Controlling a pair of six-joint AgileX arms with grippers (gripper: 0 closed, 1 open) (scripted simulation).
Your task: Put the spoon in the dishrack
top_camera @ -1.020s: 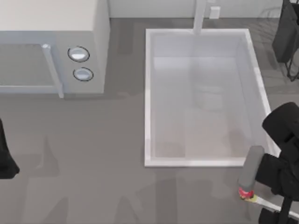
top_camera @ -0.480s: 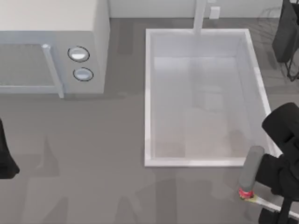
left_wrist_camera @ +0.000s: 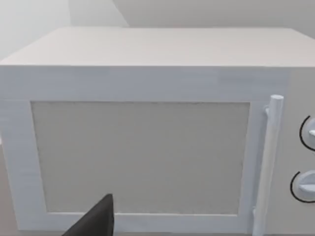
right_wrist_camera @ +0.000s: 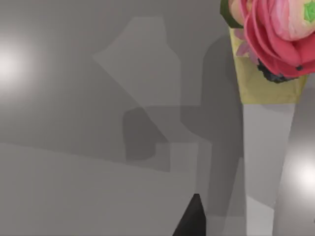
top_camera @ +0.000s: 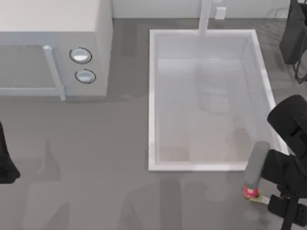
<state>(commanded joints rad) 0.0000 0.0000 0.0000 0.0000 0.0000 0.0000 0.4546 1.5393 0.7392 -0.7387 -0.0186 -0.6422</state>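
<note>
While its grip can't be told, the right claw (top_camera: 280, 203) meets the slim, rosy-tipped spoon (top_camera: 253, 193).

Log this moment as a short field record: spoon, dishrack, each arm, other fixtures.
spoon: near the table's front right, in front of the sink's front right corner
dishrack: far right corner, beyond the sink
right tool: at the spoon's handle
left arm: parked at the table's left edge
sink: centre right
microwave: far left, door shut
</note>
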